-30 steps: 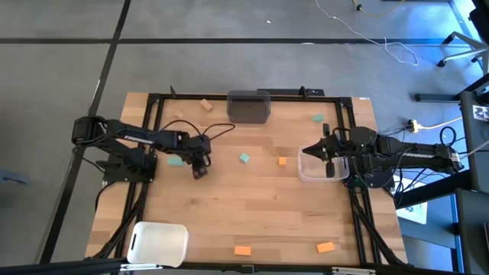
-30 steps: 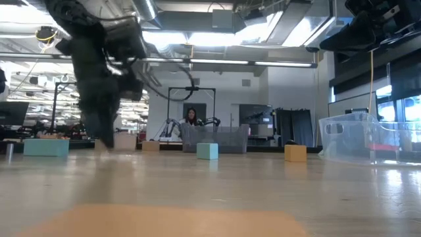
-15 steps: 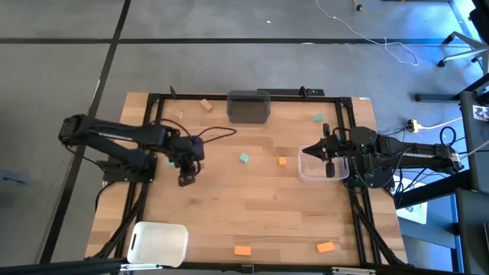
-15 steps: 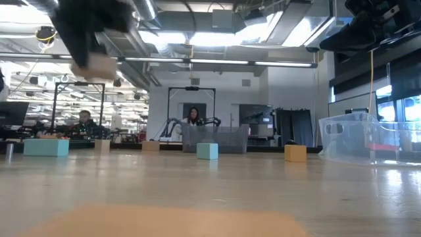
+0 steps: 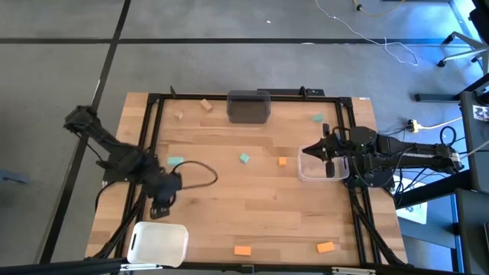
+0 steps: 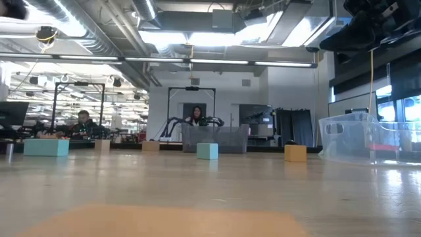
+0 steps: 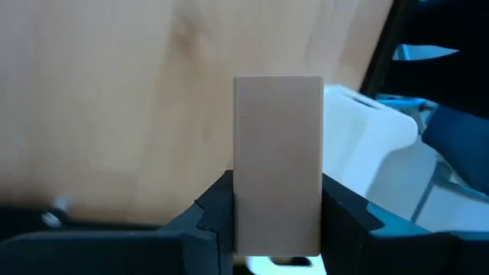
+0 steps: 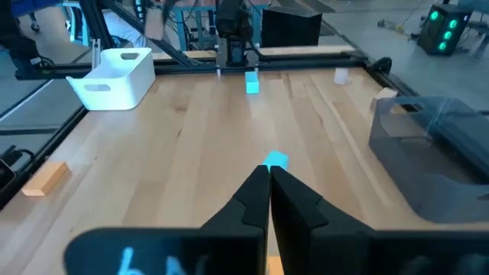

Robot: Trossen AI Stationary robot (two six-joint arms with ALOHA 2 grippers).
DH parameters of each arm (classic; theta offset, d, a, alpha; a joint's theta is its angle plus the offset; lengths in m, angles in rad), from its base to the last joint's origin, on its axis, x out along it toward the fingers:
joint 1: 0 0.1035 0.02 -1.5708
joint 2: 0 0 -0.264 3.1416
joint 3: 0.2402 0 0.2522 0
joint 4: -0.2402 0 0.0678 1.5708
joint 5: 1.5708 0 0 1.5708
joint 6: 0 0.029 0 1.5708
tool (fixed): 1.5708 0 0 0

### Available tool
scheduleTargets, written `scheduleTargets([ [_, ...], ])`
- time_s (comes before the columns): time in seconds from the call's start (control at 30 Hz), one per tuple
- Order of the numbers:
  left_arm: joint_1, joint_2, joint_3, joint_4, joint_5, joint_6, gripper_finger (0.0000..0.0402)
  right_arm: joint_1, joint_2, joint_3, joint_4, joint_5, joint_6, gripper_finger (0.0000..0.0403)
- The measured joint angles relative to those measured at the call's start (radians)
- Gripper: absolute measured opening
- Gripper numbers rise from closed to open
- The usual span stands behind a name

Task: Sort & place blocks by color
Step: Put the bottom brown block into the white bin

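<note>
A pale tan block (image 7: 276,164) is clamped between the fingers of the left gripper (image 5: 162,206), which hangs over the near left part of the table (image 5: 252,206), just beyond the far edge of the white bin (image 5: 159,243) at the near left corner; in the left wrist view the block stands upright between the two dark fingers (image 7: 210,221) with the bin's white rim just past it. The other blocks lie scattered on the wood. Three teal blocks show from above: one (image 5: 176,162) at the left just beside the left arm, one (image 5: 244,158) near the middle, and one (image 5: 318,118) at the far right. Three orange blocks show: one (image 5: 282,161) just left of the clear bin (image 5: 312,172), and two by the near edge, (image 5: 242,250) and (image 5: 325,247). Two more tan blocks, (image 5: 206,105) and (image 5: 178,115), lie at the far left, near the dark grey bin (image 5: 248,106) that sits against the far edge. The middle of the table between these pieces is bare wood. The right gripper (image 5: 328,153) waits over the clear bin at the right edge, its jaws closed together with nothing between them.
</note>
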Motion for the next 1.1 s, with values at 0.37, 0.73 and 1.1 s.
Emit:
scheduleTargets([
  [0.37, -0.288, 0.157, 0.0, 0.172, -0.106, -0.284, 0.0122, 0.0, 0.199, 0.237, -0.159, 0.001, -0.001, 0.0016],
  [0.73, -0.371, 0.43, 0.0, 0.423, -0.137, -0.358, 0.0122, 0.0, 0.389, 0.461, -0.223, 0.001, -0.059, 0.0016],
  [1.1, -0.372, 0.554, -0.001, 0.416, -0.127, -0.383, 0.0122, 0.0, 0.433, 0.486, -0.237, 0.0, -0.059, 0.0016],
])
